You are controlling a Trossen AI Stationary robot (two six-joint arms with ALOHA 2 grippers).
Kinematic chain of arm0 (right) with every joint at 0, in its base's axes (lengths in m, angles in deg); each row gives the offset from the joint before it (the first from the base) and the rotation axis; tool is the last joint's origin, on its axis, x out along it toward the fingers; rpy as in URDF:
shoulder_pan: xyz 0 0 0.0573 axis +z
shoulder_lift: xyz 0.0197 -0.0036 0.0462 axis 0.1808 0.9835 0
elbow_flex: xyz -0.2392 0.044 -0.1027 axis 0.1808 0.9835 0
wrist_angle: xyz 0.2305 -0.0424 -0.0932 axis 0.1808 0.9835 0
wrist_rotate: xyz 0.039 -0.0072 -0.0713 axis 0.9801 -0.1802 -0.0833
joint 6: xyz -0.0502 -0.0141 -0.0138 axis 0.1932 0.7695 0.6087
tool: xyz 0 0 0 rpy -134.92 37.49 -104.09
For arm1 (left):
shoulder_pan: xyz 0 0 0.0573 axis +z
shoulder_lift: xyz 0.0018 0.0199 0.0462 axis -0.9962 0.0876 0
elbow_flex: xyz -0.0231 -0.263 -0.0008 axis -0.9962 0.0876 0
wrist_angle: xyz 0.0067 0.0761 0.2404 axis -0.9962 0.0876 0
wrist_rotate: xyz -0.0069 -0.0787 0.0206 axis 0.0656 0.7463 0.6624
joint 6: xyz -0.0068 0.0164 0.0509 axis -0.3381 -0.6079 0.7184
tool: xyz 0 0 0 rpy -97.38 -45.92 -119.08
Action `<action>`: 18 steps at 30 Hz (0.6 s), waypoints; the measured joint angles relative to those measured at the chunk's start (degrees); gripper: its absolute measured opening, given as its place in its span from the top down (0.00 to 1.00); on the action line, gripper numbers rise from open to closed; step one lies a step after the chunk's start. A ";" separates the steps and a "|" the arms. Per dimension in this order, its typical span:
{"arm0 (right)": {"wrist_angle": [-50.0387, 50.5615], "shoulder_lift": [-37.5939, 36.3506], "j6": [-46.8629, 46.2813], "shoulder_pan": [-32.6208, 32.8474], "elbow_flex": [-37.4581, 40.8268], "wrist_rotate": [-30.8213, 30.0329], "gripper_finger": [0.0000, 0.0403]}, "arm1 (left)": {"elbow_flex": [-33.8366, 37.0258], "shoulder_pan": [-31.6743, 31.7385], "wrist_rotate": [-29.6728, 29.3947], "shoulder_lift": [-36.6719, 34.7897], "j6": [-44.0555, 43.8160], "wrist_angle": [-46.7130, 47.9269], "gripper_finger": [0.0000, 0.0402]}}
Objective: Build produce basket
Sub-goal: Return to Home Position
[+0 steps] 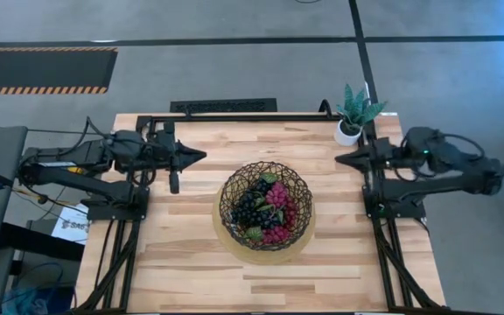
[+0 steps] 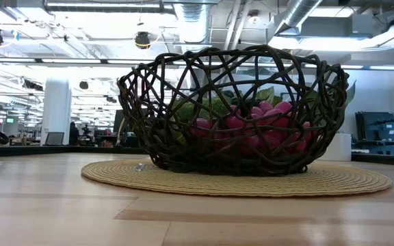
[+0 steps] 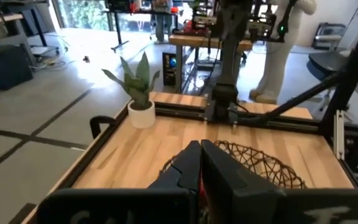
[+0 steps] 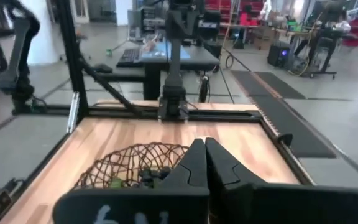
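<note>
- Left gripper [image 1: 201, 155] hangs over the left side of the table [image 1: 182, 254] with its fingers clenched to a point and nothing between them. It is aimed across the boards toward the other arm.
- Right gripper [image 1: 340, 159] mirrors it from the right side. Its fingers are pressed together too, empty, with the tip pointing back at the left arm.
- Between the two tips, and a little nearer the table's front edge than either, stands the basket [image 1: 234, 179] — well apart from both grippers and touched by neither.
- Being round, the basket has no long axis. It sits upright with its mouth facing up, centred on a tan woven mat [image 1: 265, 254].
- Inside it lie the grape bunches: dark ones [image 1: 250, 208] on the left arm's side, red-magenta ones [image 1: 280, 199] on the right arm's side, with green leaves among them.
- At table height, red grapes [image 2: 252, 130] and leaves show through the dark strands of the basket [image 2: 149, 102], lying below its rim, and the mat [image 2: 238, 181] spreads flat beneath.
- Each wrist camera looks past its own closed gripper, left [image 3: 201, 149] and right [image 4: 204, 146], to the basket rim just beyond, seen from the left [image 3: 260, 163] and from the right [image 4: 123, 158].
- A potted plant [image 1: 353, 118] stands at the table's far right corner, outside the basket and beside the right arm's frame.
</note>
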 joint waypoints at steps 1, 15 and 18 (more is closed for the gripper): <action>-1.27 -0.49 -0.92 -1.19 1.31 1.13 1.00 | 0.04 0.00 0.01 -0.42 -0.62 1.57 1.00; -13.36 -7.49 -9.86 -12.09 11.93 10.04 1.00 | 36.16 0.07 3.43 -21.81 -6.99 -27.70 1.00; -15.88 -7.42 -12.65 -12.95 16.08 10.25 1.00 | 41.49 0.09 3.96 -27.03 -10.58 -28.00 1.00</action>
